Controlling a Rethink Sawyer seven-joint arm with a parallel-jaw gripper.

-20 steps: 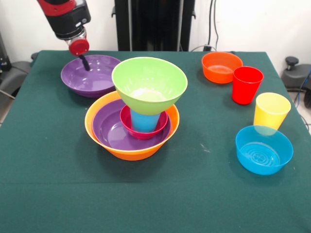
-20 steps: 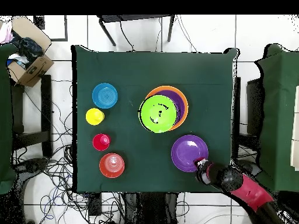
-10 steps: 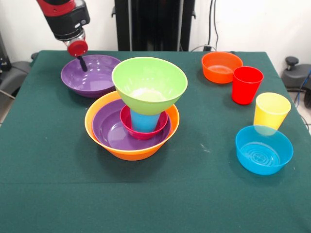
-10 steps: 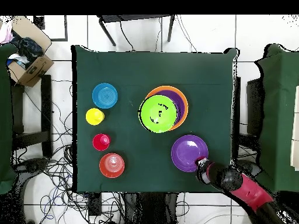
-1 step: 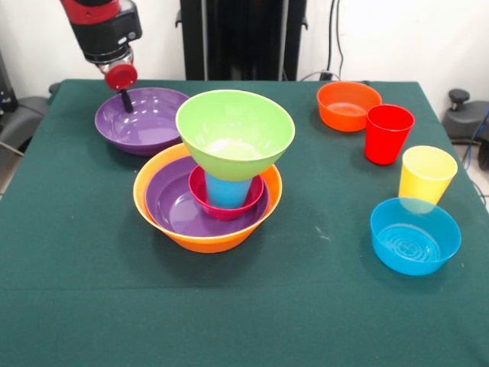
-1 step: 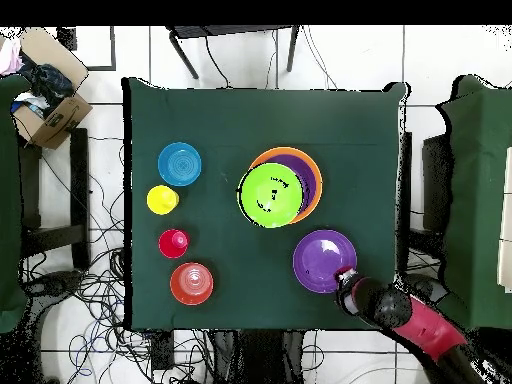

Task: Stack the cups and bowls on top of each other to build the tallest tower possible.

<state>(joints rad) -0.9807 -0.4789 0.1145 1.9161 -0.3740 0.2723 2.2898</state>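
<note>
The tower stands mid-table: a large orange bowl [image 5: 200, 238] holds a purple bowl [image 5: 170, 202], a small pink-red bowl [image 5: 228, 208] and a blue cup [image 5: 227, 191], with the lime green bowl [image 5: 235, 130] perched on the cup. A second purple bowl [image 5: 145, 122] sits alone at the far left. My gripper [image 5: 124, 95] hangs over its far rim, its lower end dipping inside the bowl; in the overhead view the gripper [image 6: 345, 278] is at the edge of that purple bowl [image 6: 322, 260]. A small orange bowl [image 5: 348, 105], red cup [image 5: 388, 134], yellow cup [image 5: 426, 174] and small blue bowl [image 5: 415, 235] stand on the right.
Everything rests on a green-covered table [image 5: 76, 290]. A cardboard box [image 6: 45, 100] sits on the floor beyond one table corner, and cables lie around the table.
My gripper has drifted slightly left along the lone purple bowl's far rim, and that bowl has nudged a touch left. Everything else is unmoved.
</note>
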